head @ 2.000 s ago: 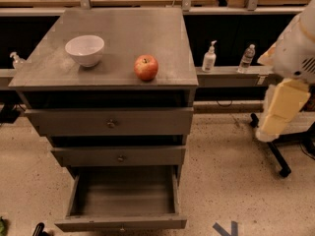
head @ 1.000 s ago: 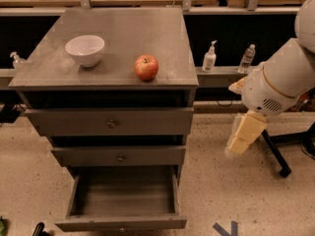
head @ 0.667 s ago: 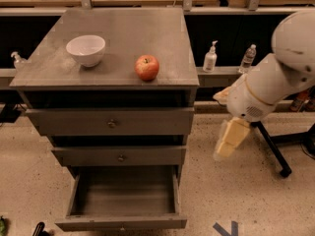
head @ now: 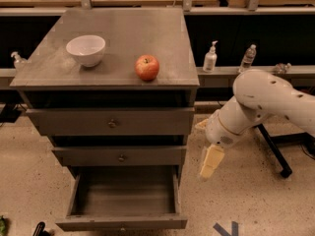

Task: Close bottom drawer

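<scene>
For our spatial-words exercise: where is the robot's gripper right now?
In the camera view, the gripper hangs just right of the open bottom drawer, not touching it.

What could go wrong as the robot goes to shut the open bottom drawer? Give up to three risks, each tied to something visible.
1. The gripper hangs right of the cabinet, beside the bottom drawer, not in front; swinging round, it might clip the drawer's side.
2. A push off-centre on the front panel could skew and jam it.
3. A hard shove may shake the cabinet and roll the apple off.
</scene>
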You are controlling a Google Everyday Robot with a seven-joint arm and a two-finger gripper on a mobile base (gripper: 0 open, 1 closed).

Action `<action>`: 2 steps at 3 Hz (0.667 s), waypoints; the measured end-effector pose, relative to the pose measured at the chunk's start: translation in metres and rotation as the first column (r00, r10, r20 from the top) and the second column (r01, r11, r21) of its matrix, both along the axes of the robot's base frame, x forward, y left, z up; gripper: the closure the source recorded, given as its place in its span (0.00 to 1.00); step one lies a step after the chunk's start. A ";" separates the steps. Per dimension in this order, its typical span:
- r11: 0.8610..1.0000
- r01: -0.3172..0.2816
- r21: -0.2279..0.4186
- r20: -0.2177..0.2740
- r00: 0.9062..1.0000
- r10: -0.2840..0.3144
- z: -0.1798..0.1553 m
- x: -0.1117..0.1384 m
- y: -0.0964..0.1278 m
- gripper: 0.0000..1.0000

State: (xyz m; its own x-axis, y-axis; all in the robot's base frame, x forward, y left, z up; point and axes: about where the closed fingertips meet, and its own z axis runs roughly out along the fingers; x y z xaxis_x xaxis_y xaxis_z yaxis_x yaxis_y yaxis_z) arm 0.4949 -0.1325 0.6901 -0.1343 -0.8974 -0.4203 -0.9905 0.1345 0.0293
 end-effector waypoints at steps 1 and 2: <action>1.000 -0.002 -0.002 0.003 1.000 0.002 0.005 -0.001 0.000 0.00; 0.999 0.011 0.047 -0.065 0.998 -0.008 -0.023 0.005 0.001 0.00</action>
State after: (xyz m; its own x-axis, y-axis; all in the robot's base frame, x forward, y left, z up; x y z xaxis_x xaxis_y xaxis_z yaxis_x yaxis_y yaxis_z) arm 0.5003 -0.1316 0.6670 -0.1711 -0.8750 -0.4528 -0.9850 0.1409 0.1000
